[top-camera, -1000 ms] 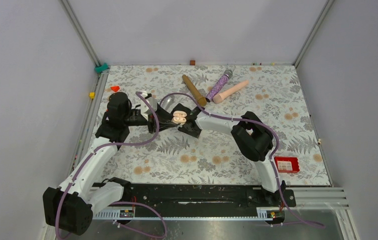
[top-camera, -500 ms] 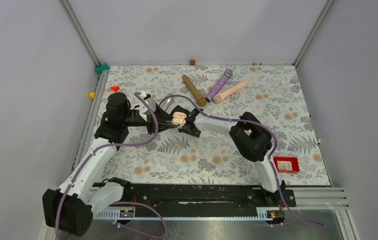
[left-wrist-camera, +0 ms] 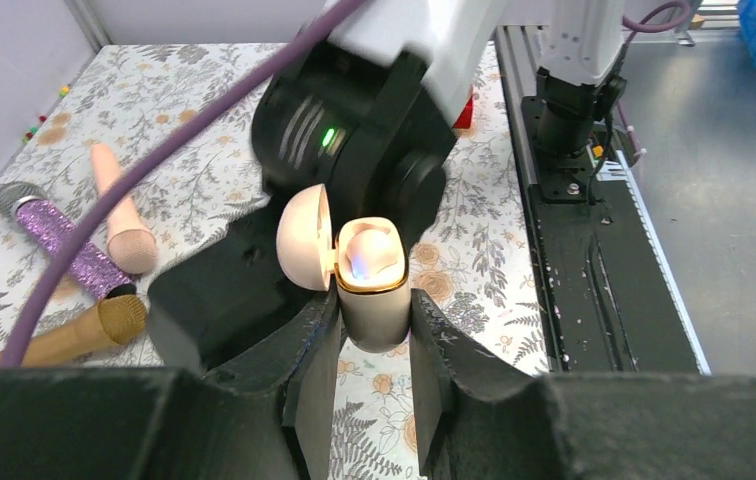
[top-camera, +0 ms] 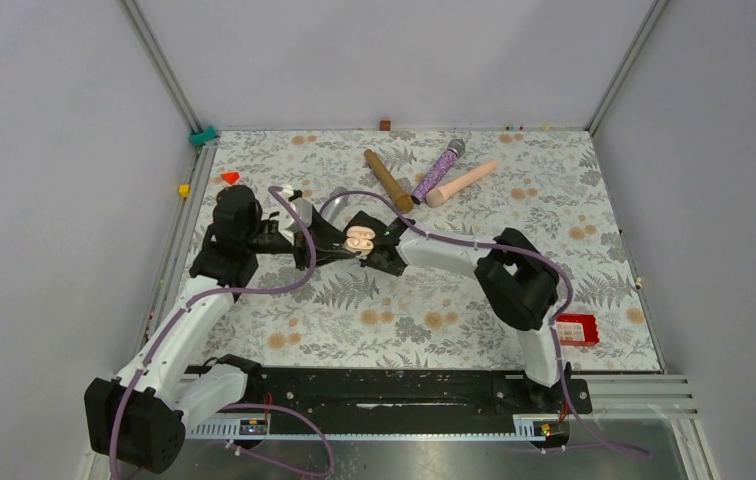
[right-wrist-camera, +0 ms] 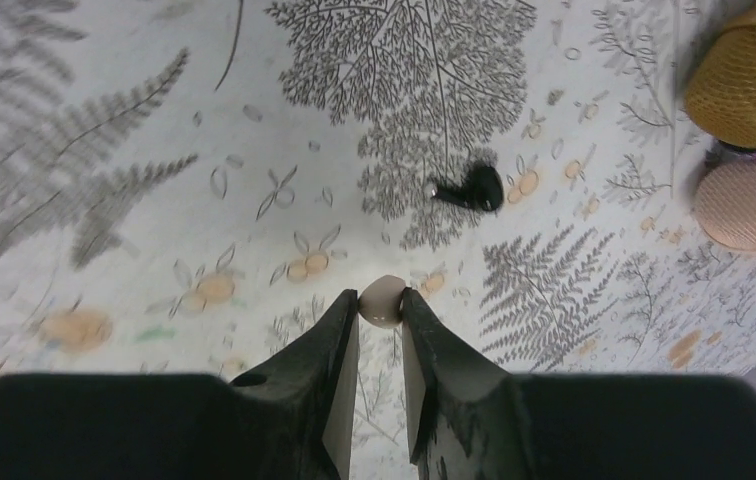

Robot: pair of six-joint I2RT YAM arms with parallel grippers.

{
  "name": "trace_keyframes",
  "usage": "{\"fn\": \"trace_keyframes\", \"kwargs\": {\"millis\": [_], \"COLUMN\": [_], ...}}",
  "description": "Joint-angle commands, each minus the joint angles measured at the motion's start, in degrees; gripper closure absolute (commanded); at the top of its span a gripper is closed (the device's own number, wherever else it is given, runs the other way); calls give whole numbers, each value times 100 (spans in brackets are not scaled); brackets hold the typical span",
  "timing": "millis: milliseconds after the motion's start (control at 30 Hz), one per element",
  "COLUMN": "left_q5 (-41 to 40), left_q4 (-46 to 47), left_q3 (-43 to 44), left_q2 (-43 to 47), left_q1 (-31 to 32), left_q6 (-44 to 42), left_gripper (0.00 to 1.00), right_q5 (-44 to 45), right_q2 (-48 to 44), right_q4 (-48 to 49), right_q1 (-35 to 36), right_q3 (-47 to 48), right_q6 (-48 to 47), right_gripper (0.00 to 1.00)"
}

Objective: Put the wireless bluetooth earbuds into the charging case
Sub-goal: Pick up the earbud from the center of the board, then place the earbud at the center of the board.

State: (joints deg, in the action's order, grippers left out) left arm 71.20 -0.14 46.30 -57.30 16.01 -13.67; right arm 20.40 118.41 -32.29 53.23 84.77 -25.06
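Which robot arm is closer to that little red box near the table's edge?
Right. The right arm's black elbow hangs just beside the red box. The left arm lies on the opposite side, well away from it.

The cloth (right-wrist-camera: 284,100) is white with grey fern leaves and little orange flowers. The case (left-wrist-camera: 372,305) is pale pink with a gold rim. One earbud (right-wrist-camera: 476,188) is black. The small round bit (right-wrist-camera: 383,300) looks pale pink too, but it is blurry. There is a gold microphone (top-camera: 387,180), a sparkly purple microphone (top-camera: 438,170) and a pink microphone (top-camera: 462,183).
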Motion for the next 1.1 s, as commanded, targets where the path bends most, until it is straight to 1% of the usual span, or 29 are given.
{"fn": "trace_keyframes", "kwargs": {"millis": [0, 133, 267, 333, 500, 600, 667, 800, 900, 1000, 1067], "left_q5": [67, 129, 228, 247, 307, 315, 349, 404, 409, 378, 393], "left_q4": [296, 297, 300, 299, 296, 301, 305, 306, 305, 311, 313], "left_q3": [37, 52, 71, 82, 107, 91, 81, 140, 138, 150, 180], "left_q2": [86, 98, 81, 66, 3, -47, -140, -392, -494, -587, -640], "left_q1": [-9, -11, -15, -15, -10, -15, -11, -13, 26, 66, 89], "left_q6": [-77, -44, -18, -13, 22, 22, 27, 96, 85, 99, 143], "left_gripper": [100, 100, 100, 100, 100, 100, 100, 100, 100, 100, 100], "right_q5": [-712, -1455, -2237, -2435, -2412, -2629, -3069, -4276, -4901, -4910, -4908], "right_q2": [-1237, -1877, -2324, -2502, -2555, -2639, -2796, -3167, -3298, -3137, -2841], "right_q4": [64, 57, -67, -71, -55, -42, -66, -160, -165, -186, -234], "right_q1": [55, -282, -751, -925, -976, -1090, -1229, -1614, -1856, -1917, -1933], "right_q3": [-154, -310, -333, -395, -563, -571, -559, -614, -797, -991, -1158], "right_q6": [19, 167, 363, 376, 311, 417, 468, 534, 614, 630, 634], "right_gripper": [77, 78, 78, 78, 77, 77, 77, 76, 76, 76, 75]}}
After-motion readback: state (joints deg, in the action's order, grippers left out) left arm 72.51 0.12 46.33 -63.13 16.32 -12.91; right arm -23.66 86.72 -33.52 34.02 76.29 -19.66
